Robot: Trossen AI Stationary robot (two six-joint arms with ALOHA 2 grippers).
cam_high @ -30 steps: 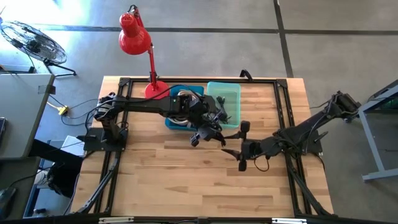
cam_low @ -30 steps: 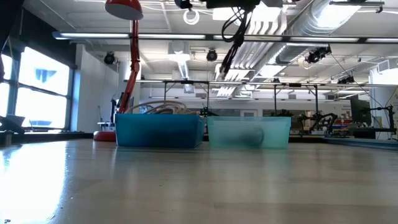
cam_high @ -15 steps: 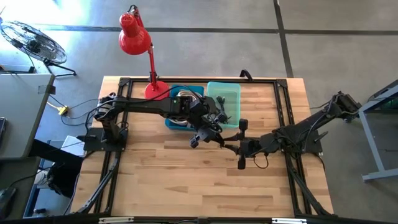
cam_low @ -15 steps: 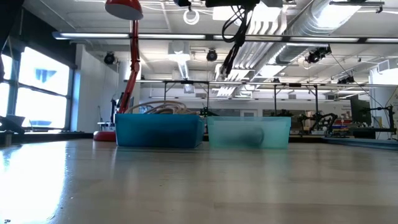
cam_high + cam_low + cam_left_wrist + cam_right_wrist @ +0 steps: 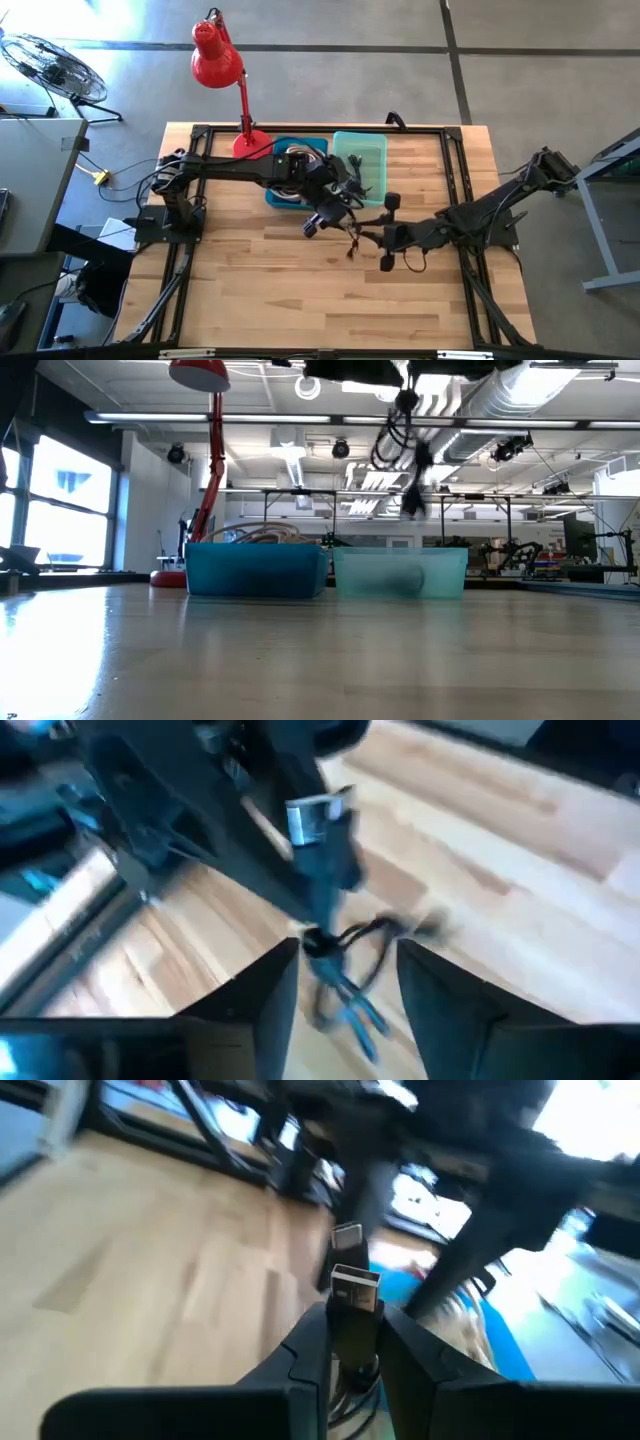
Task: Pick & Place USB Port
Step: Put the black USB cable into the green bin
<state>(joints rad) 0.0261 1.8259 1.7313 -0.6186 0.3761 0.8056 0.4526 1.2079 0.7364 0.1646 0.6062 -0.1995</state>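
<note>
Mid-frame in the high view, the right gripper point(image 5: 352, 1342) clenches the USB cable point(image 5: 354, 1308) above the table point(image 5: 250, 300). The left gripper point(image 5: 340, 985) stands released. Placing remains.

Pale matt wooden table point(image 5: 250, 290); translucent plastic bins point(image 5: 400, 572); seemingly shiny metal tip on dark USB plug point(image 5: 354, 1293).

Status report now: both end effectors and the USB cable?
Right end effector shut on USB cable, held above the table. Left end effector open beside it. Blue bin, teal bin behind; nothing blocking.
</note>
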